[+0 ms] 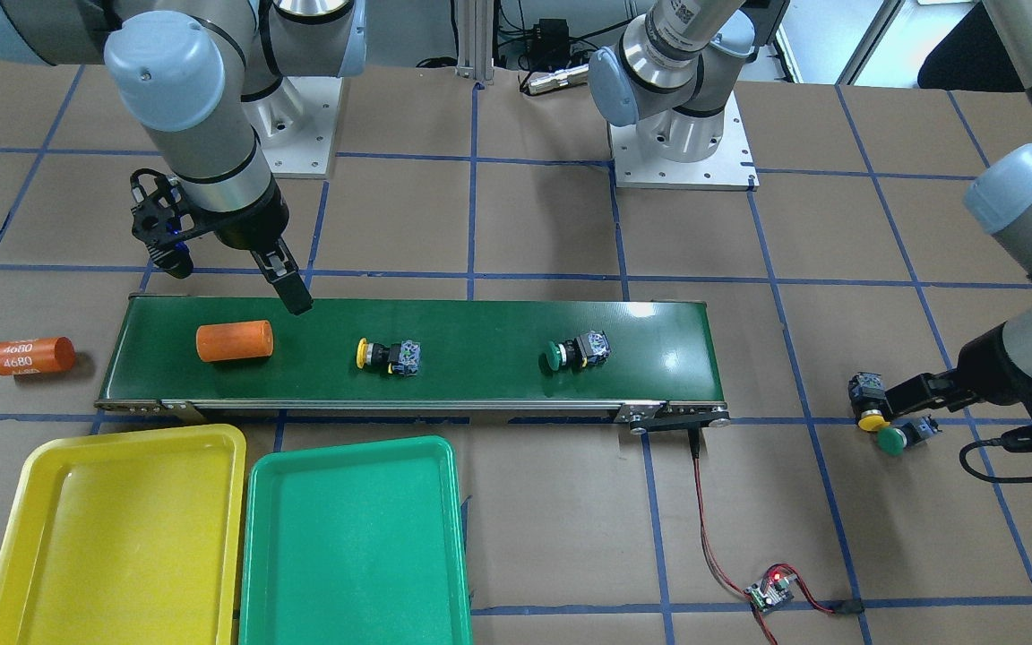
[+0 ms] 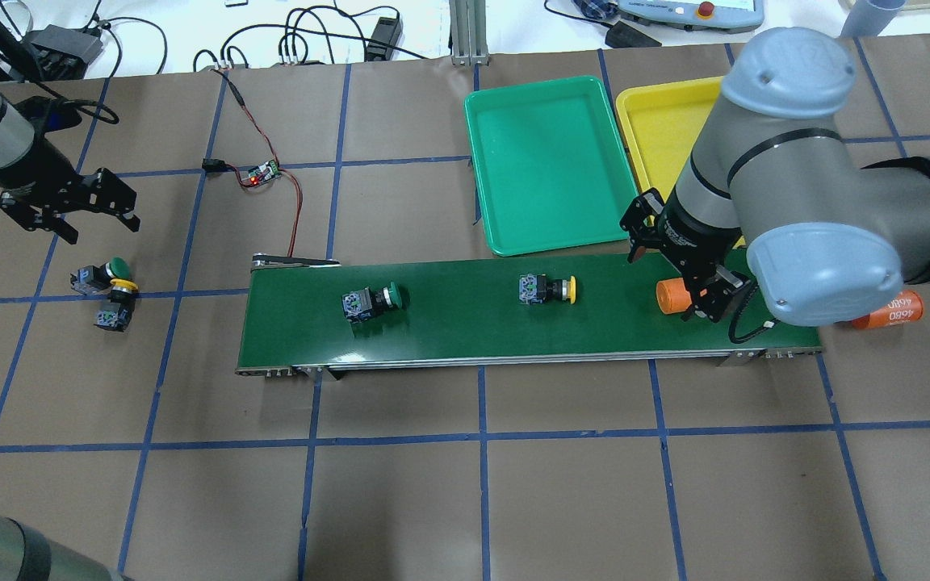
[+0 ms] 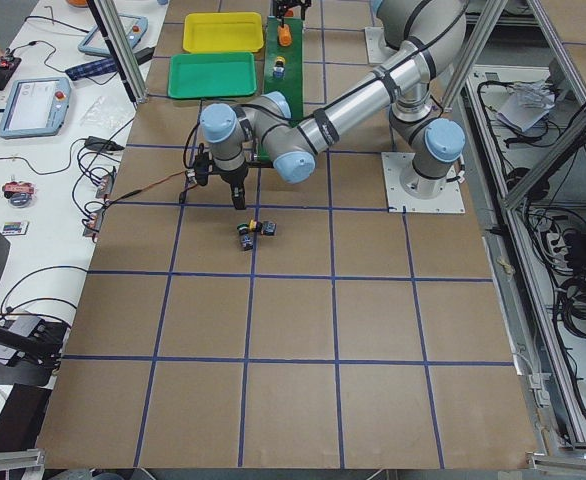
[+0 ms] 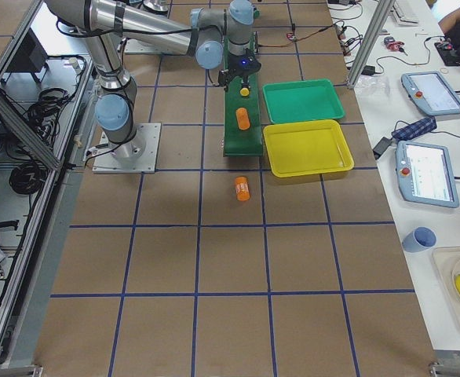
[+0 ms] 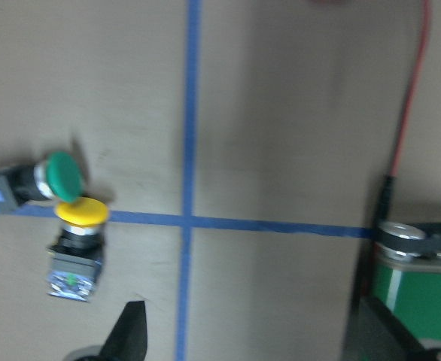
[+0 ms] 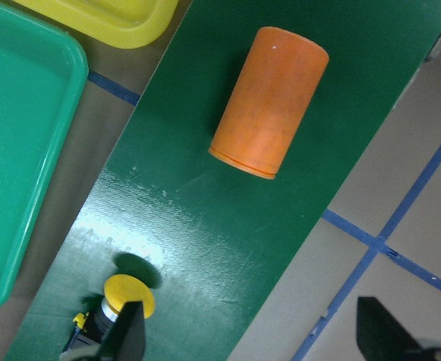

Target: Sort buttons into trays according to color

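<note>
A yellow button [image 1: 386, 355] and a green button [image 1: 574, 351] lie on their sides on the conveyor belt [image 1: 480, 381]. Another yellow button [image 5: 79, 241] and green button [image 5: 44, 179] lie touching on the table beyond the belt's end. My left gripper [image 2: 102, 230] hovers open and empty beside this pair, toward the near side. My right gripper [image 6: 254, 342] is open and empty above the belt, between the orange cylinder [image 6: 269, 101] and the yellow button [image 6: 119, 312]. The yellow tray [image 1: 122, 528] and the green tray [image 1: 355, 537] lie side by side, both empty.
A second orange cylinder marked 4680 [image 1: 32, 356] lies on the table beyond the belt's other end. A small controller board [image 1: 771, 589] with red and black wires runs to the belt's motor end. The two arm bases stand behind the belt.
</note>
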Robot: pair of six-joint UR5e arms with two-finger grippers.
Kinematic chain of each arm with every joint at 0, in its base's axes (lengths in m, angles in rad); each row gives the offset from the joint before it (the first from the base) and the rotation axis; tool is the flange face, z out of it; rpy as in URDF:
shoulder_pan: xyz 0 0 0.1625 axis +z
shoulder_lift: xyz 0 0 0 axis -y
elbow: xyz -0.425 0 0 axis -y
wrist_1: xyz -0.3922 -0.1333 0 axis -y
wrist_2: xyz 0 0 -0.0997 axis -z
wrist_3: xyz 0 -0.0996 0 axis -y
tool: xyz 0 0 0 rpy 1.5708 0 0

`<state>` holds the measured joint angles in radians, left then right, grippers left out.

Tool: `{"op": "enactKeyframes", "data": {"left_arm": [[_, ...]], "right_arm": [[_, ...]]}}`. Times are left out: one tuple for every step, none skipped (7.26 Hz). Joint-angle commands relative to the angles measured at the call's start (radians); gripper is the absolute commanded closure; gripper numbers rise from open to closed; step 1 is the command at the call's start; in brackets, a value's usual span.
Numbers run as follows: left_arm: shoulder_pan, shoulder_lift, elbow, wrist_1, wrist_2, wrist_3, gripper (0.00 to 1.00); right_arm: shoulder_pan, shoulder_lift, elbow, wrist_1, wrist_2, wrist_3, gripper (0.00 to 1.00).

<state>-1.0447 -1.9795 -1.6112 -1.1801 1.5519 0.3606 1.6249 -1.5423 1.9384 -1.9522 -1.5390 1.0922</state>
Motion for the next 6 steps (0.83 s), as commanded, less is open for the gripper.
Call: {"op": "enactKeyframes", "data": {"left_arm": [[0.029,-0.053,0.004,0.056,0.008,-0.015,0.0],[0.063,-0.074,0.007,0.06,0.008,-0.003,0.0],[0.087,-0.097,-0.001,0.063,0.001,0.023,0.0],[0.092,-0.12,0.01,0.065,0.0,0.064,0.0],[0.092,-0.137,0.004,0.075,-0.001,0.051,0.0],[0.092,-0.142,0.01,0.077,-0.006,0.044,0.0]], "right_arm": [[0.033,0.094,0.002,-0.123,-0.003,0.052,0.0],[0.065,0.108,0.002,-0.155,-0.001,0.092,0.0],[0.073,0.131,-0.005,-0.181,-0.004,0.098,0.0],[0.073,0.134,-0.009,-0.212,-0.007,0.098,0.0],[0.073,0.142,-0.006,-0.215,-0.007,0.101,0.0],[0.075,0.157,0.002,-0.215,-0.007,0.101,0.0]]}}
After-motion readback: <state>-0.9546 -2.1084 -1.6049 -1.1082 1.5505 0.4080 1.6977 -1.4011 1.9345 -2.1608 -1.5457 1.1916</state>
